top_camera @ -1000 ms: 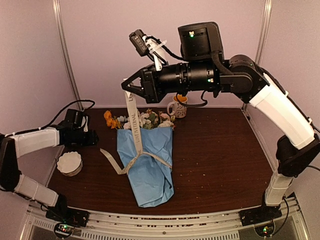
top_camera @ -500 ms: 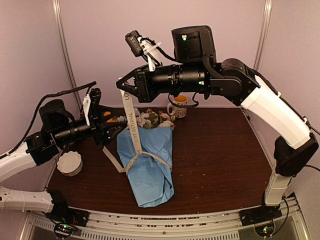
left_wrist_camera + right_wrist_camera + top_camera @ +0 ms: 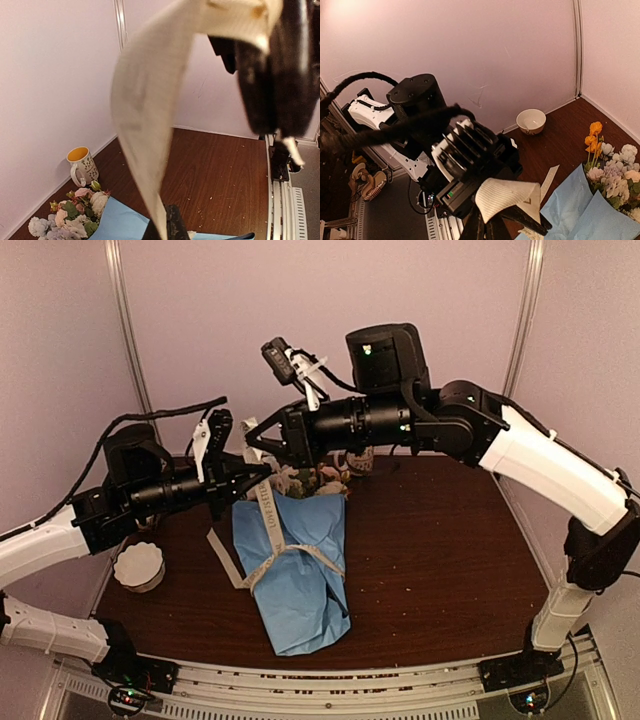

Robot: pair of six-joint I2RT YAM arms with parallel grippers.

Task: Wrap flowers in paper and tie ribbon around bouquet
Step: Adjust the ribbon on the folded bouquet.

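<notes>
The bouquet (image 3: 296,575) lies on the table as a blue paper (image 3: 117,226) cone, with the flowers (image 3: 305,479) sticking out of its far end. The cream ribbon (image 3: 268,512) loops round the cone's middle. One strand rises steeply from there, and the other tail (image 3: 222,558) lies flat to the left. My right gripper (image 3: 251,439) is shut on the top of the raised strand, where the ribbon (image 3: 512,196) folds over the right gripper (image 3: 492,218). My left gripper (image 3: 262,478) is shut on the same strand just below. In the left wrist view the ribbon (image 3: 145,125) runs down into the left gripper (image 3: 167,226).
A white mug (image 3: 82,165) with an orange inside stands at the back wall behind the flowers (image 3: 75,216). A small white bowl (image 3: 139,567) sits at the table's left edge and shows as the bowl (image 3: 531,121) in the right wrist view. Walls enclose the back and sides.
My left arm swung in from the left, rose to the raised ribbon strand and shut on it below the right gripper. My right gripper came down a little, still holding the ribbon.
</notes>
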